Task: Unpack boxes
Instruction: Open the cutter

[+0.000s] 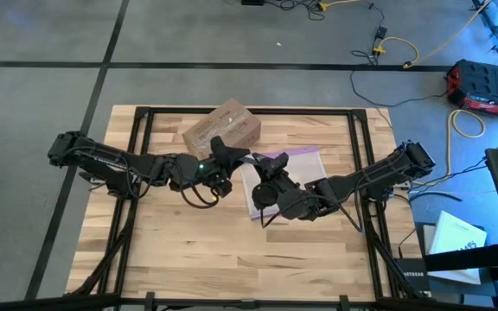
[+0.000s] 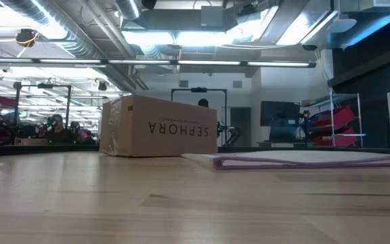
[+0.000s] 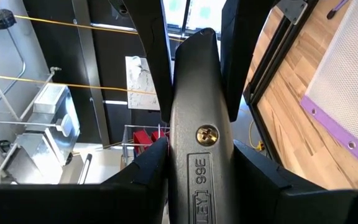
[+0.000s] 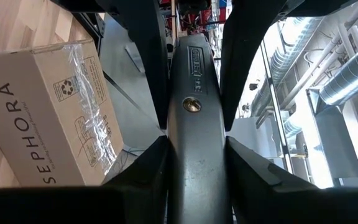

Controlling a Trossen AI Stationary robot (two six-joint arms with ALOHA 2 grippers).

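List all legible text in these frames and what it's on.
"SEPHORA": side of the cardboard box, upside down in the low view.
"99E": grey knife handle between the left gripper fingers; the letters under it are cut off.
Right gripper holds the same kind of handle; its embossing is unreadable.
Recycling mark and small print on the box: too small.

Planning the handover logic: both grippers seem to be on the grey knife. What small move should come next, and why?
Probably the left gripper should let go: both it and the right gripper clamp the same grey knife above the table, and the closed Sephora box sits uncut behind them.
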